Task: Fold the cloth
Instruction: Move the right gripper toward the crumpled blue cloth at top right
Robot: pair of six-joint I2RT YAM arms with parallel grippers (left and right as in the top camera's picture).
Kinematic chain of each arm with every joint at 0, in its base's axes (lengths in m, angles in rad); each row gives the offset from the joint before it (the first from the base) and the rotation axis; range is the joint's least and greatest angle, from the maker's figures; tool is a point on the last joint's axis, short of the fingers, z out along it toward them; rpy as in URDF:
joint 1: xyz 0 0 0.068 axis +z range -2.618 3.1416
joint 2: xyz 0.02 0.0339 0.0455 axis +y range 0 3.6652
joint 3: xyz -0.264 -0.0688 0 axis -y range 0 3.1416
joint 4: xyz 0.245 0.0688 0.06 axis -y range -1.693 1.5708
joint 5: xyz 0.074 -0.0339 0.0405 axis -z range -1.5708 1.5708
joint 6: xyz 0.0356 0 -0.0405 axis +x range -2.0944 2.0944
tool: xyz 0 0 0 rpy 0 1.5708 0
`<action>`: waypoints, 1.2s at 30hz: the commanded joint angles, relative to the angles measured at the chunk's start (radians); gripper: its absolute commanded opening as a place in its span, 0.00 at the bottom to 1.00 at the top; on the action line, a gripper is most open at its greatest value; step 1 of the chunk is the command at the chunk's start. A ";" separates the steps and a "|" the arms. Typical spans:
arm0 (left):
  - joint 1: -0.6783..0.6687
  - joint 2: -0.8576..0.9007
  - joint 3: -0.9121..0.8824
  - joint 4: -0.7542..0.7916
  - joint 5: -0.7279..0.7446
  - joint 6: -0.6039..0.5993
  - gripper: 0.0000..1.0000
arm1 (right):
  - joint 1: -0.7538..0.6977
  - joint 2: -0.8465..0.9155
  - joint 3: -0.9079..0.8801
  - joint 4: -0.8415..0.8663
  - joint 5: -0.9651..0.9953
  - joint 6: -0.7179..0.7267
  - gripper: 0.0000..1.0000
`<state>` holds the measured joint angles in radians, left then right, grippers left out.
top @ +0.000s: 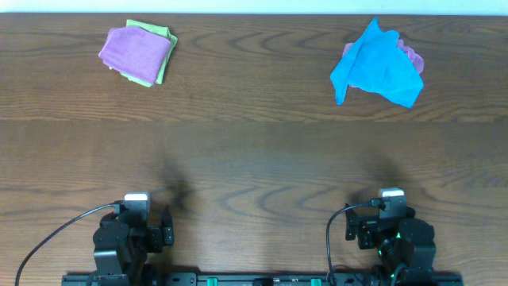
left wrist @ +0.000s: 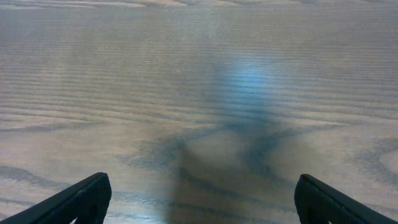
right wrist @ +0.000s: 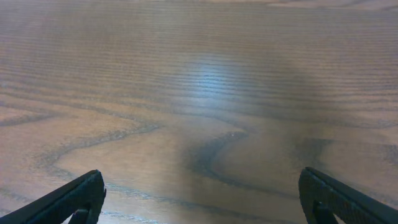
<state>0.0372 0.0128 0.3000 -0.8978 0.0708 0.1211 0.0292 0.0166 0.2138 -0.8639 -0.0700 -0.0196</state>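
The cloth (top: 377,67) lies crumpled at the far right of the counter (top: 254,143), one edge over a purple cloth (top: 412,56) that peeks out behind it. Both arms sit at the near edge, well apart from it. The left end effector (left wrist: 202,190) is spread wide with nothing between its fingers, only bare wood, and the right end effector (right wrist: 200,183) is the same: wide open and empty.

To my eye the first step is reaching and getting hold, and it would go best if the right arm took a free outer corner of the blue fabric alone. It should pinch clear of the purple piece so that one isn't dragged along, then draw the cloth to open wood and spread it flat before any fold. The purple and green stack (top: 139,54) at far left looks out of the way.

I can make out no tag, brand or writing anywhere.
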 commanded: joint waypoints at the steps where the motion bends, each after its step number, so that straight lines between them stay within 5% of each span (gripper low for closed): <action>1: -0.004 -0.009 -0.012 -0.055 -0.019 0.036 0.95 | -0.009 -0.011 -0.014 -0.004 0.014 -0.016 0.99; 29: -0.004 -0.009 -0.012 -0.055 -0.019 0.036 0.95 | -0.009 -0.002 -0.011 0.016 0.014 -0.002 0.99; 36: -0.004 -0.009 -0.012 -0.055 -0.019 0.036 0.95 | -0.011 0.170 0.104 0.027 0.043 0.043 0.99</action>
<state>0.0372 0.0128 0.3000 -0.8978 0.0711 0.1215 0.0288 0.1165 0.2428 -0.8413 -0.0620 -0.0135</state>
